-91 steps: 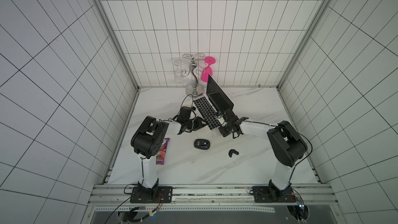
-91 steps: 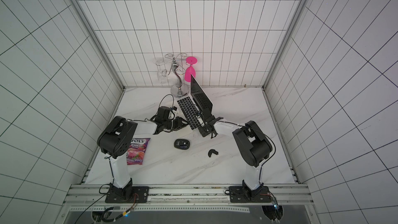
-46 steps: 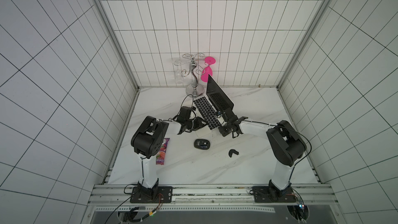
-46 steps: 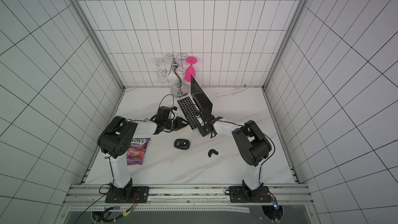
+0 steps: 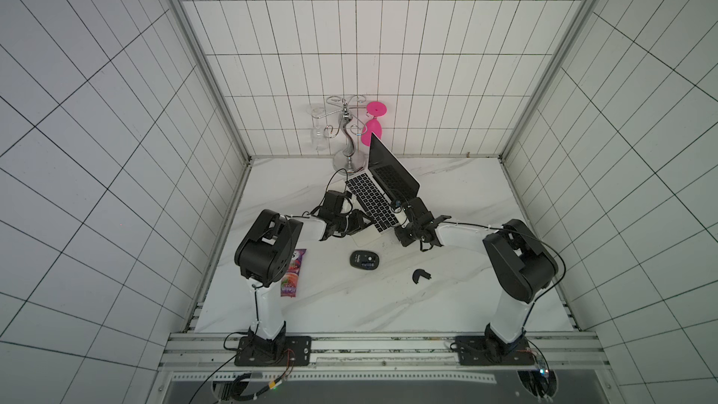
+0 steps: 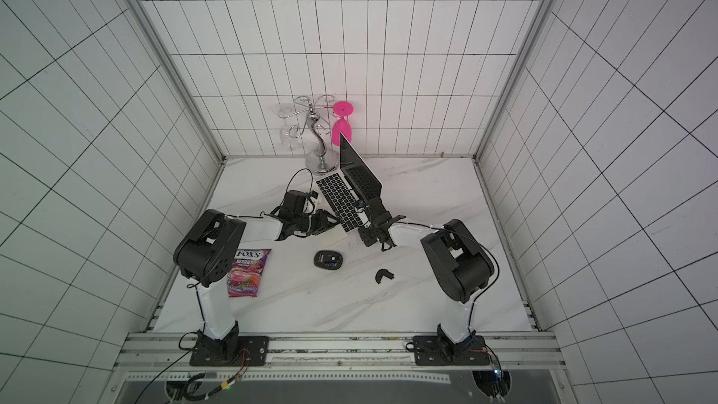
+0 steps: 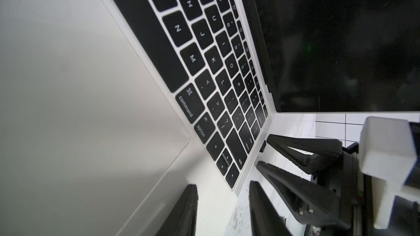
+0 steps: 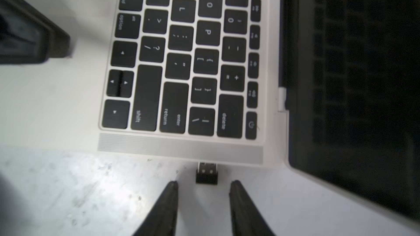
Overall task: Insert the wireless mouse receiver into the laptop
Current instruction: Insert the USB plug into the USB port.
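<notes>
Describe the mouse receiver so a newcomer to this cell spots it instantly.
Start at the open silver laptop on the marble table. On its side edge by the return and delete keys juts the wireless mouse receiver, a tiny black-capped plug. The oval mouse and crescent piece, also black, lie loose on the marble and are far bigger.

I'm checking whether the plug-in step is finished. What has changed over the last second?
The right gripper has opened and let go of the receiver, which sticks out of the side of the laptop, clear of both fingers. The left gripper is still at the laptop's front corner. The laptop shifted slightly back and to the left; the mouse and candy bag stayed put.
</notes>
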`<state>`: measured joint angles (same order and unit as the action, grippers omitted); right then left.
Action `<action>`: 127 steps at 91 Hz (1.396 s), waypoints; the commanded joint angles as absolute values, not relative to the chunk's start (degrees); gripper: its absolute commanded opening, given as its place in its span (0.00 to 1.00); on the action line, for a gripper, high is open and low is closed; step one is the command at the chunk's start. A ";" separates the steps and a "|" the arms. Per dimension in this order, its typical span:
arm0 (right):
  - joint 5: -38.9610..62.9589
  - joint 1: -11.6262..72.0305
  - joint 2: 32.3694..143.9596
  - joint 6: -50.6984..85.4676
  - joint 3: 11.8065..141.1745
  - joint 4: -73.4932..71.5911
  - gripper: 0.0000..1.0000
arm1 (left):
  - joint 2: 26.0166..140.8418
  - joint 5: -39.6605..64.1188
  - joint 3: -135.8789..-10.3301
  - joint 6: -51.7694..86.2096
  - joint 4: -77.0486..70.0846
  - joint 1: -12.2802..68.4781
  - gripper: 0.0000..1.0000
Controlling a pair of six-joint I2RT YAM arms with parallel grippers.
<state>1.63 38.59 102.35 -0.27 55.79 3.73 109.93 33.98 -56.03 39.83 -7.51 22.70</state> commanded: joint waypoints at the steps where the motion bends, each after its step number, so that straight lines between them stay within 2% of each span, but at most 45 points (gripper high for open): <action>1: 3.62 38.14 96.94 8.50 54.54 4.48 0.54 | 104.03 30.67 -56.82 38.07 -4.02 22.59 0.48; 26: 4.26 38.06 95.78 30.82 53.10 2.74 0.59 | 94.47 25.50 -49.20 39.24 -1.00 18.21 0.67; 53: 6.73 37.21 100.43 43.11 51.44 -3.87 0.57 | 90.29 23.84 -43.30 38.72 2.17 16.70 0.76; 104: 4.33 35.60 107.80 40.36 55.26 -7.63 0.41 | 95.27 27.42 -44.64 37.61 1.34 18.58 0.73; 115: 3.30 35.44 108.26 38.75 55.86 -6.80 0.43 | 97.02 28.07 -46.57 37.37 1.37 20.64 0.70; 127: 2.16 35.04 105.20 38.32 54.25 -3.68 0.54 | 98.49 28.30 -48.30 37.94 0.83 23.00 0.68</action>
<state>5.87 36.36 105.32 39.70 55.05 -7.01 97.27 27.22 -46.09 38.52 2.31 21.32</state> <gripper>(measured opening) 0.511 0.679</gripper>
